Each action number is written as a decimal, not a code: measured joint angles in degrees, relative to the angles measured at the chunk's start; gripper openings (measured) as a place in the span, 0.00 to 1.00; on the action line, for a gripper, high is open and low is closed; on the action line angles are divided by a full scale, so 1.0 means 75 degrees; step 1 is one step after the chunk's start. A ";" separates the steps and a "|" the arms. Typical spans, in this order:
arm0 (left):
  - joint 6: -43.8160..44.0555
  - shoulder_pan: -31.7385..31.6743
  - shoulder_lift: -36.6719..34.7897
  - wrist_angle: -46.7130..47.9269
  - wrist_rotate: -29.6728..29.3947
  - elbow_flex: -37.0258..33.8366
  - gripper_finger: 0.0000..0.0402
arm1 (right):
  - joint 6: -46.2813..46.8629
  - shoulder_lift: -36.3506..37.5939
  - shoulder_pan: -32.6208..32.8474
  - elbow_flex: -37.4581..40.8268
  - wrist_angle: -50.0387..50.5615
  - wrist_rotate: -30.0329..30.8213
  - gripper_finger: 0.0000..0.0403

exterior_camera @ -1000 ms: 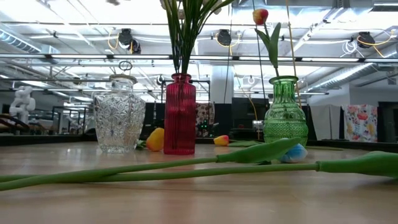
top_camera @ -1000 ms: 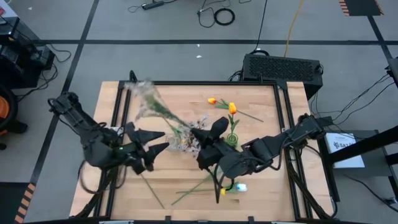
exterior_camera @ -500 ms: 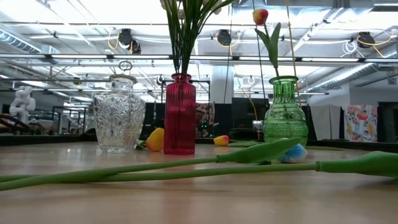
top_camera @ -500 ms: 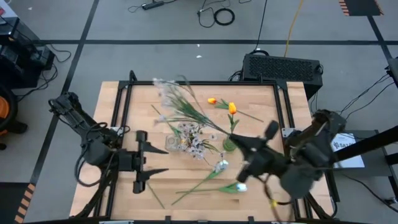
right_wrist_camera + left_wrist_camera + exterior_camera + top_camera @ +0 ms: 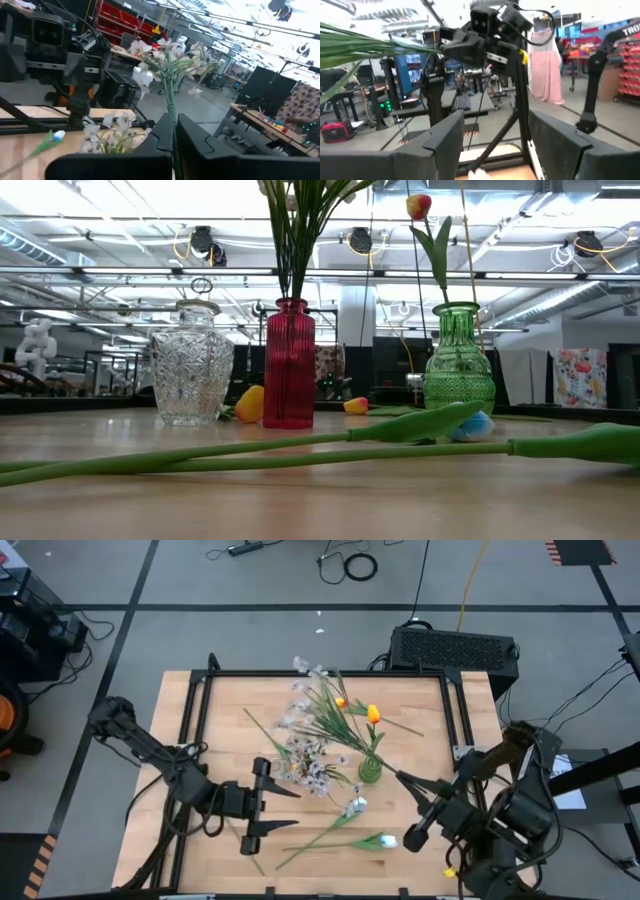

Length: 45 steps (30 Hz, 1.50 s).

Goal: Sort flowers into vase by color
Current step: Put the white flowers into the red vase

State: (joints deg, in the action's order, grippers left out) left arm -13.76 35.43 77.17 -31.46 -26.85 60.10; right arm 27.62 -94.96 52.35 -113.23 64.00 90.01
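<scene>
My right gripper (image 5: 400,776) is over the table's right part, right of the green vase (image 5: 370,770), shut on a spray of pale blossoms (image 5: 318,700) (image 5: 165,52) that reaches toward the far edge over the vases. My left gripper (image 5: 295,810) (image 5: 495,145) hangs open and empty near the clear vase (image 5: 192,365). The red vase (image 5: 290,365) holds green stems, and the green vase (image 5: 459,360) an orange tulip (image 5: 419,205). Two white-blue tulips (image 5: 385,840) (image 5: 355,805) lie on the table's near part. Orange tulips (image 5: 250,402) (image 5: 355,405) lie beyond the vases. My right gripper pinches the spray's green stem (image 5: 172,117) between its two fingers, near the stem's lower end. The fingers come from the table's right near side and lie along the stem. The spray is lifted clear, and its blossoms fan out beyond the fingertips.
The three vases stand close together in the table's middle. Long green stems (image 5: 300,450) lie across the near part. A black frame (image 5: 320,673) rims the table, with a black box (image 5: 455,648) beyond its far right corner. Bare wood shows at the far left.
My right gripper has drawn back from the vases toward the table's right and near edges, carrying the spray. The spray's blossoms have swung from the far left corner to the far middle. My left gripper has moved toward the near edge and a little right, and has turned.
</scene>
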 joint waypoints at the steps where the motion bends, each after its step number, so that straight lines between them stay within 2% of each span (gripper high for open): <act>1: 0.0000 -0.0026 0.0030 -0.0086 0.0018 0.0000 0.57 | -0.0080 -0.0005 -0.0066 0.0005 -0.0203 -0.0017 0.00; 3: 0.0000 -0.0035 0.0044 -0.0151 0.0020 0.0000 0.57 | -0.0654 -0.0006 -0.0312 0.0002 -0.0949 -0.0007 0.00; 6: -0.0005 -0.0022 0.0023 -0.0157 0.0044 0.0000 0.57 | -0.2805 0.0003 -0.0798 0.0002 -0.2784 -0.0159 0.00; 8: -0.0005 0.0012 -0.0036 -0.0099 0.0047 0.0000 0.57 | -0.4660 0.0003 -0.1234 0.0002 -0.4384 -0.1311 0.00; 11: -0.0008 0.0045 -0.0099 -0.0086 0.0045 0.0000 0.57 | -0.7054 0.0001 -0.1805 -0.0001 -0.6729 -0.3825 0.01; 13: -0.0008 0.0055 -0.0099 0.0028 0.0046 0.0000 0.57 | -0.8135 0.0019 -0.2072 0.0002 -0.7866 -0.5026 0.01; 15: -0.0019 0.0084 -0.0099 0.0155 0.0039 0.0000 0.57 | -0.8678 0.0140 -0.2261 -0.0001 -0.8474 -0.5844 0.01; 20: -0.0033 0.0095 -0.0099 0.0026 0.0038 0.0000 0.57 | -0.8088 0.0442 -0.2563 0.0052 -0.8219 -0.7278 0.00; 24: -0.0085 0.0144 -0.0099 -0.0156 0.0038 0.0000 0.57 | -0.7631 0.0488 -0.2565 0.0918 -0.8626 -0.7660 0.00; 33: -0.0358 0.0351 -0.0099 -0.1008 0.0039 0.0000 0.57 | -0.8220 0.0564 -0.2508 0.3986 -1.3357 -0.7831 0.00; 37: -0.0667 0.0374 -0.0099 -0.1625 -0.0054 -0.0012 0.57 | -0.8202 0.0551 -0.2563 0.4985 -1.5210 -0.7846 0.00; 40: -0.0818 0.0229 -0.0099 -0.2350 -0.0073 -0.0112 0.57 | -0.8177 0.0551 -0.2578 0.5536 -1.6186 -0.7865 0.00; 45: -0.0740 -0.0164 -0.0045 -0.2816 -0.0014 -0.0189 0.57 | -0.7982 0.0534 -0.2589 0.6047 -1.7270 -0.8554 0.00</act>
State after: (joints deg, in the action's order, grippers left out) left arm -19.32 34.20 76.83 -52.58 -26.96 58.67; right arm -32.25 -90.96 32.93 -67.88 -65.52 25.86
